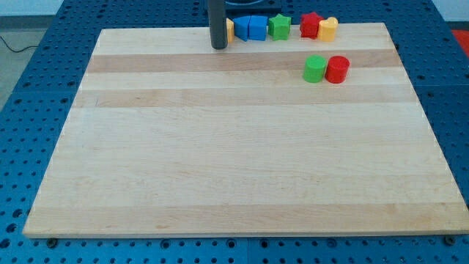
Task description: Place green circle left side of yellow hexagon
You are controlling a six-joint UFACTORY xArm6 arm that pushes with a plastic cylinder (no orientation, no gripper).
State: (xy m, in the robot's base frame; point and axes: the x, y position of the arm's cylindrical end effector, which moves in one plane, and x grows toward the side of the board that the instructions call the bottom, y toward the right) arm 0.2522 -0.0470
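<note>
- Bright, even overhead light; no dim corners.
- The wooden board reads pale and slightly washed out, without hard glare.
- Shadows are short and soft, tucked beneath the blocks in the upper right of the frame.
- Focus is fairly sharp overall; the far edge looks mildly softer.
</note>
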